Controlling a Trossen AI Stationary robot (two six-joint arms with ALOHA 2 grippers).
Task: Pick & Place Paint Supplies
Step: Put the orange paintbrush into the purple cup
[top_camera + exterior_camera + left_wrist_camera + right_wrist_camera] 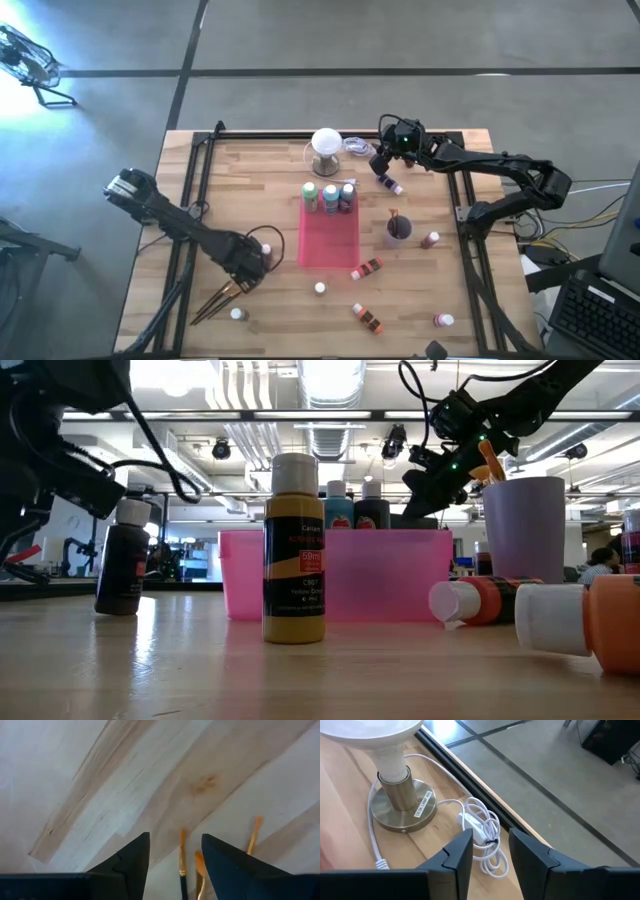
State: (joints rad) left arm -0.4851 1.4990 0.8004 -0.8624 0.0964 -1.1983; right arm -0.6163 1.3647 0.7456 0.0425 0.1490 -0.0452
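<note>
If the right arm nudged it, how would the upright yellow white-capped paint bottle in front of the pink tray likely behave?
The yellow white-capped paint bottle stands tall on a narrow base, so it would probably tip. Once down, its round body would likely roll on the wooden table, like the orange bottle lying nearby.

Left hand point(243, 283) low, fingers parted and empty; right hand point(381, 163) raised, fingers likewise.

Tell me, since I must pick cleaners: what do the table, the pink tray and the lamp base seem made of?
Table: pale wood, glossy, showing grain and a knot. Pink tray: looks like translucent plastic; light glows through its wall. Lamp base: probably brushed metal, brassy sheen.
</note>
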